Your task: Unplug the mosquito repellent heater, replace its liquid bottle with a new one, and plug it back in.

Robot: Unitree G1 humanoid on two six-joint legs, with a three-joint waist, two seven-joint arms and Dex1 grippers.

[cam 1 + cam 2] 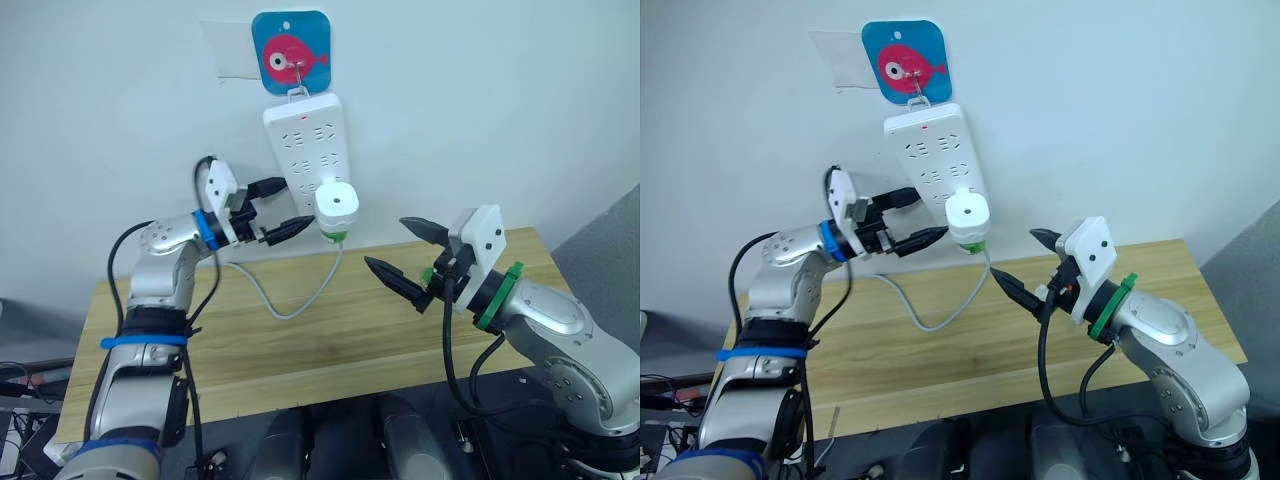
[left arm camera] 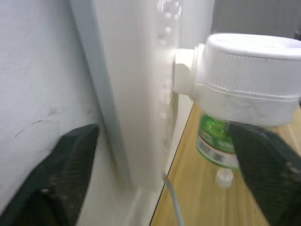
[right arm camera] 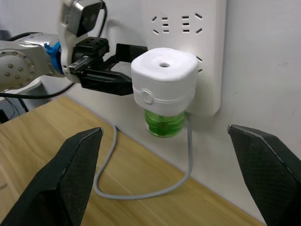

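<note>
Two open claws flank the plugged-in heater

The mosquito repellent heater (image 1: 337, 207) sits plugged into the lower end of the white power strip (image 1: 305, 140) hanging on the wall, its green bottle (image 3: 164, 123) screwed in beneath. The left claw (image 1: 279, 209) is wide open and empty, its fingers straddling the strip's edge just beside the heater. The right claw (image 1: 408, 257) hovers over the table (image 1: 320, 330), spread wide, empty, facing the heater from a short way off.
</note>
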